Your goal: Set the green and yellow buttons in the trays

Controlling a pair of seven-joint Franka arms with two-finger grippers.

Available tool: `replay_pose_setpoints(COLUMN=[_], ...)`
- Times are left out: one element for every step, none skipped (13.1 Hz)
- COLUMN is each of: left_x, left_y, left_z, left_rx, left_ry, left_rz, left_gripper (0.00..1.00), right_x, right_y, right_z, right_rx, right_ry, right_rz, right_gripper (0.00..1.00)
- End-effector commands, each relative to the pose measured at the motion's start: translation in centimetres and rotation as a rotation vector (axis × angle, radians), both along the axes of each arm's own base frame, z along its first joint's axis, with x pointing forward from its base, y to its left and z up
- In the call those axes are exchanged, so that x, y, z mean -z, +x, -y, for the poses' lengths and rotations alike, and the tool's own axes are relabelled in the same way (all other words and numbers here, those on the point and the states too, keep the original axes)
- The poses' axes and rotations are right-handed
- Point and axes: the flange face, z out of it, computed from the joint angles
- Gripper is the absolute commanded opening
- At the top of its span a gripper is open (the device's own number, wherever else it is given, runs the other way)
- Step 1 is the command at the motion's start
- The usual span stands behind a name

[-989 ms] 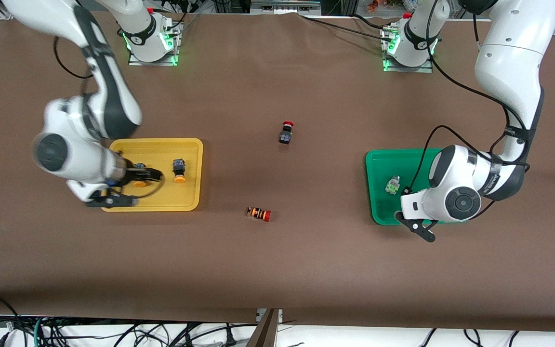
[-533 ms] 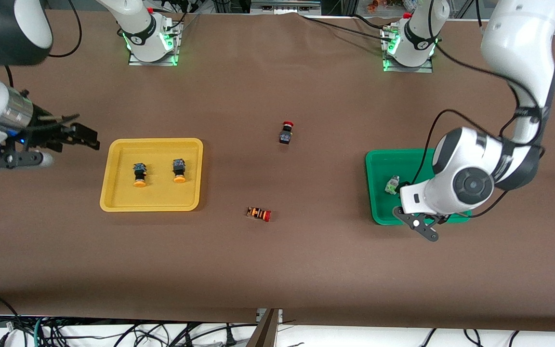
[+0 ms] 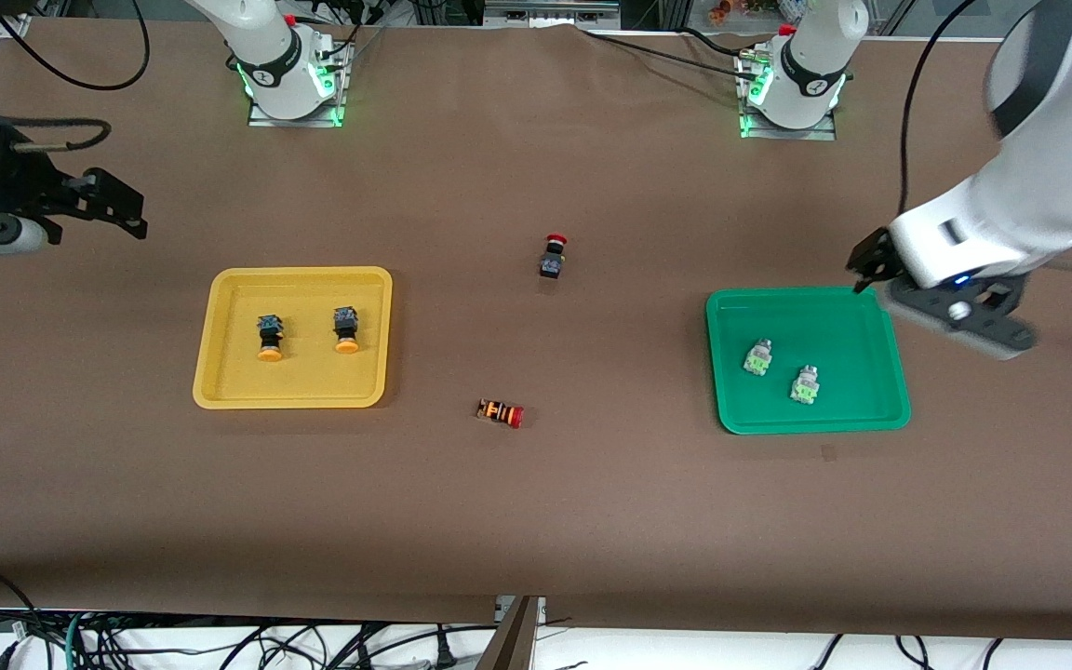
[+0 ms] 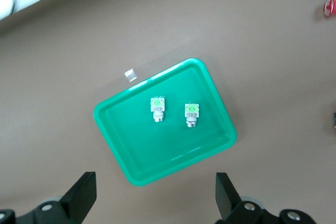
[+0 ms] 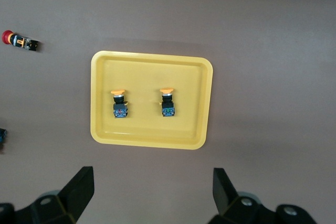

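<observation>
Buttons are seen sorted into both trays. Toward the right arm's end of the table, the right gripper (image 3: 99,203) is held in the air over bare tabletop, its jaws spread wide and empty. Two yellow-capped buttons (image 3: 268,337) (image 3: 345,330) are seen side by side, apart, in the yellow tray (image 3: 220,395). Between the trays, a black switch with a red cap (image 3: 552,255) and, nearer the front camera, a striped switch (image 3: 500,412) lie on the table. Two green-faced buttons (image 3: 757,357) (image 3: 805,384) lie in the green tray (image 3: 731,414). The left gripper (image 3: 871,265) is held over that tray's farther rim, jaws wide and empty.
</observation>
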Motion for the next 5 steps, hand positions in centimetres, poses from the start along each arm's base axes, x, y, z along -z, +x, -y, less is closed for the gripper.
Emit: replay_pose_setpoints(left_x=[-1.3,-1.1,-0.2,0.1,0.0], left_y=[-4.0,-5.0,-5.5,-5.6,-5.5], left_z=[-2.4,-2.9,-3.9,-4.3,-4.3], left_rx=[-0.146,-0.199,-0.238,-0.240,-0.238], left_ry=[-0.023,-0.018,-0.021,-0.022,-0.023], left_rz=[0.003,0.039,0.055,0.053,0.056], left_gripper=[1.00,1.00,1.00,1.00,1.00], right_x=[0.7,0.7,1.1,1.1,1.1], right_y=[0.1,0.2,0.4,0.4,0.4], right_z=[0.0,0.1,0.1,0.1,0.2], right_rx=[-0.015,-0.014,-0.014,-0.014,-0.012], right_ry=[-0.015,-0.015,-0.016,-0.016,-0.016], right_rz=[-0.041,-0.043,-0.049,-0.050,-0.050], right_gripper=[1.00,1.00,1.00,1.00,1.00])
